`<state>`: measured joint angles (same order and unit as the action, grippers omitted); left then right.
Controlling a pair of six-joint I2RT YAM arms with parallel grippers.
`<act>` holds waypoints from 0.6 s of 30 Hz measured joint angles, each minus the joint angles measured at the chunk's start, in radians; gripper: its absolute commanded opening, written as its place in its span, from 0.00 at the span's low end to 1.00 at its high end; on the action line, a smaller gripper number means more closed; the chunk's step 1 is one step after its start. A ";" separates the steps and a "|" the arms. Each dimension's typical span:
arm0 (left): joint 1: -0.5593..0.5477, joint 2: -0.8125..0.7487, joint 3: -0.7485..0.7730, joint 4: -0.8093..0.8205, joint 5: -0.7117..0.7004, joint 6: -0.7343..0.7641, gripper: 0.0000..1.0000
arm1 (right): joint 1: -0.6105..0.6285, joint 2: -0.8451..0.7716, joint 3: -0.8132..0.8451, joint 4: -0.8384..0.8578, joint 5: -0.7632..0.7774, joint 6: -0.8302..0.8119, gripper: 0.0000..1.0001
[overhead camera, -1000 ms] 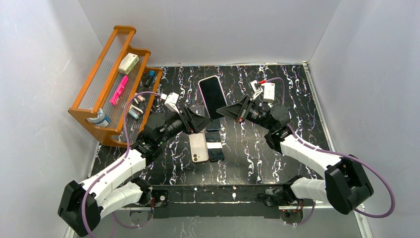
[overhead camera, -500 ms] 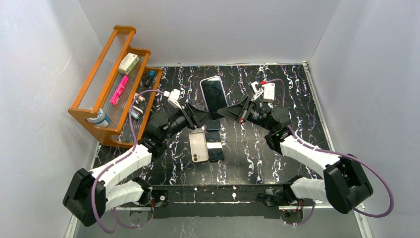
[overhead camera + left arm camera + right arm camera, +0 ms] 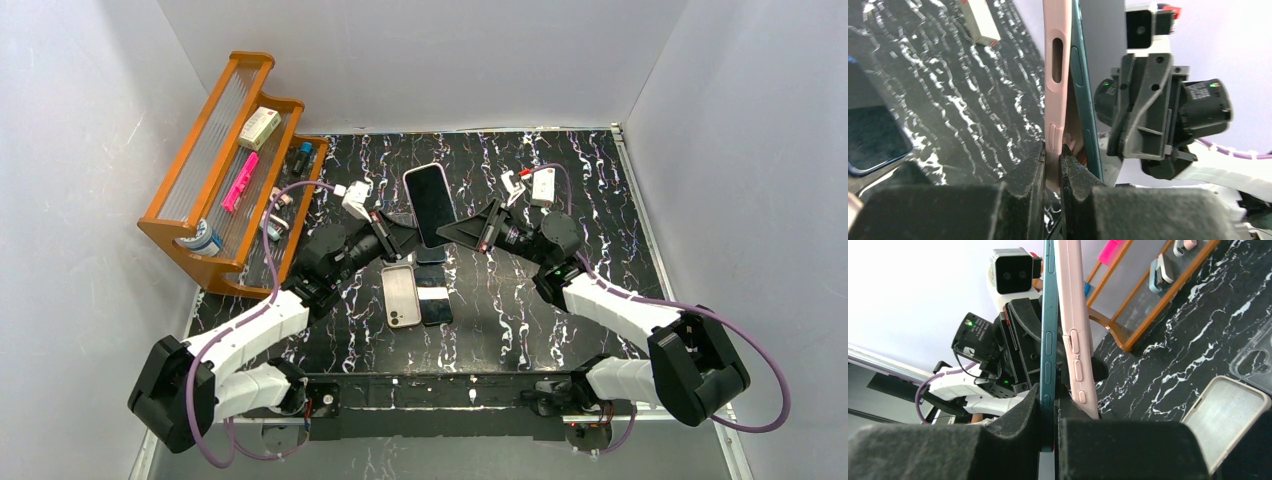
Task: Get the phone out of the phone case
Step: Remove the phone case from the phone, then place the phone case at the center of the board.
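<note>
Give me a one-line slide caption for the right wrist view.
The right gripper clamps the edge of a teal phone partly out of its pink case, above a black marbled table.

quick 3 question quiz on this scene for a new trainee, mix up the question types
1. True or false: the pink case is held by no end effector.
2. The right end effector pinches: A the teal phone; B the pink case; C nothing.
3. Which end effector grips the pink case?

Key: 1 false; 2 A; 3 the left end effector.
</note>
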<state>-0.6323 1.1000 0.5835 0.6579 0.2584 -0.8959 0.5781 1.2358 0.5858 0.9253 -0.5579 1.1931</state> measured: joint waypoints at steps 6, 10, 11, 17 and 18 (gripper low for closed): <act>-0.010 0.000 0.089 -0.277 -0.119 0.109 0.00 | 0.006 -0.024 0.000 -0.092 0.001 -0.051 0.01; 0.004 0.002 0.167 -0.476 -0.264 0.180 0.00 | 0.006 -0.079 0.002 -0.158 -0.014 -0.108 0.01; 0.010 0.004 0.183 -0.524 -0.298 0.194 0.00 | 0.006 -0.094 0.004 -0.175 -0.014 -0.126 0.01; 0.074 0.031 0.234 -0.764 -0.397 0.259 0.00 | -0.003 -0.178 0.020 -0.325 0.031 -0.241 0.01; 0.093 0.036 0.234 -0.793 -0.401 0.267 0.00 | -0.006 -0.189 0.020 -0.349 0.043 -0.259 0.01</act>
<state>-0.5396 1.1358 0.8177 -0.1356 -0.1425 -0.6285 0.5716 1.0470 0.6060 0.5758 -0.5144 0.9340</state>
